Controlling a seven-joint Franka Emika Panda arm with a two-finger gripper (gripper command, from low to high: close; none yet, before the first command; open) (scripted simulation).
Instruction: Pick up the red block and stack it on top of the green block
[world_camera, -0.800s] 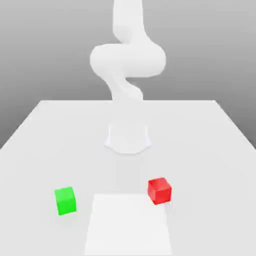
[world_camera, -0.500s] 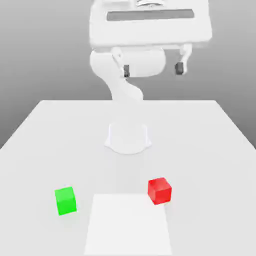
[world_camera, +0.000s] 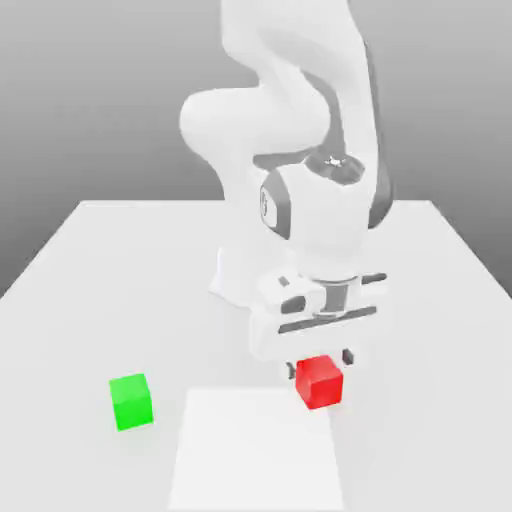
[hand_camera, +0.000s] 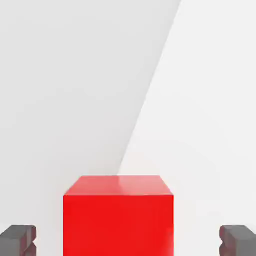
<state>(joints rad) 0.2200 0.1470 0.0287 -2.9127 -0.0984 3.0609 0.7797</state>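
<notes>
Lower right of centre in the exterior view, the red block (world_camera: 319, 381) sits on the white table (world_camera: 430, 300), at the far right corner of a brighter white square patch (world_camera: 255, 450) on the tabletop. The gripper (world_camera: 318, 358) is right over it, pointing down, fingers spread wide, one dark fingertip (world_camera: 349, 357) showing just right of the block's top edge. Nothing gripped. In the hand view the red block (hand_camera: 119, 215) sits low centre between the two dark grey pads (hand_camera: 19, 239), with a clear gap on each side, no contact visible. Block is flat on the table, upright, not lifted as far as can be told.

Green block (world_camera: 131, 402) is at lower left of the exterior view, on the table just left of the bright patch, well apart from the red one and from the gripper. Also upright, nothing on top of it.

White arm (world_camera: 300, 120) fills the upper centre, folded down over its round base (world_camera: 235, 280) at mid frame. Grey backdrop behind the table.
</notes>
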